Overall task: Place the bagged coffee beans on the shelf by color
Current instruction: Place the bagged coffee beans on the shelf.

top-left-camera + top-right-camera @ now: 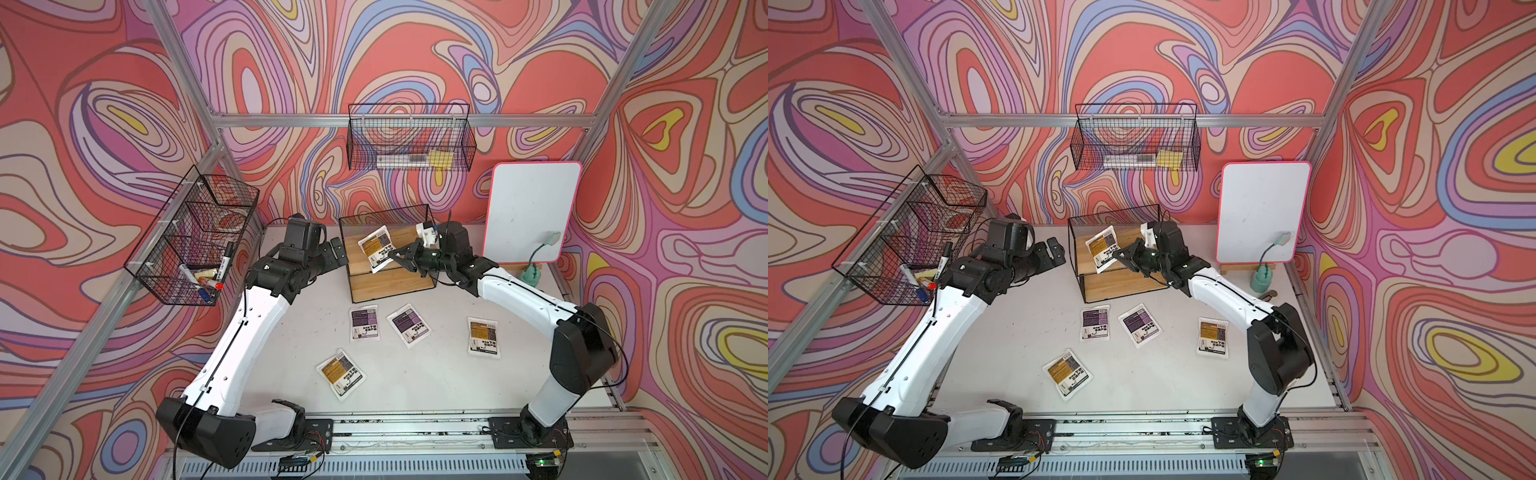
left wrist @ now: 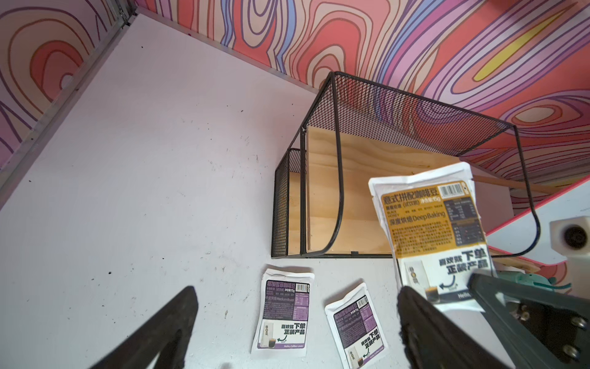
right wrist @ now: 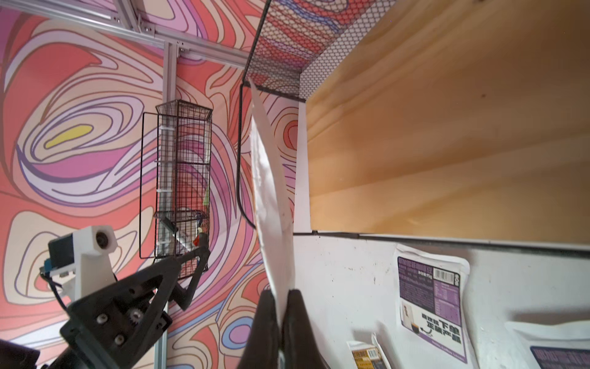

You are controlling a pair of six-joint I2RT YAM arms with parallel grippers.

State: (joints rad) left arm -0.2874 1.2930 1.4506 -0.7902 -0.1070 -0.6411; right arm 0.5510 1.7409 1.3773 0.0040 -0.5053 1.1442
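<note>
The right jaws are clamped on one short edge of a flat white pouch with an orange-brown label, and that thin pinch is the main worry. The pouch hangs tilted over the upper board of the small two-tier wooden shelf in a black wire frame, with its gripped end past the board's front edge. Whether its far end touches the wood I cannot tell. Let go here, it would likely tip forward and slide onto the lower board or the white desk. Pushing deeper has its own risk: the jaws may snag the frame's front wire, or the limp pouch may buckle against the mesh back. The left jaws stand apart with nothing between them, just beside the shelf's 9 o'clock side. A sideways swing there could knock the rack.

Seen edge-on from the right wrist, the held pouch is thin and slightly bowed, so it will probably flex rather than stay stiff. Its face carries a barcode, dark text blocks and bold black characters.

The shelf sits at 12 o'clock on the desk. Four more bags lie flat on the desk:
- A purple-labelled pouch and a second purple pouch lie near the centre.
- A second orange-brown pouch is at 3 o'clock.
- A third orange-brown pouch is at 7 o'clock.
</note>
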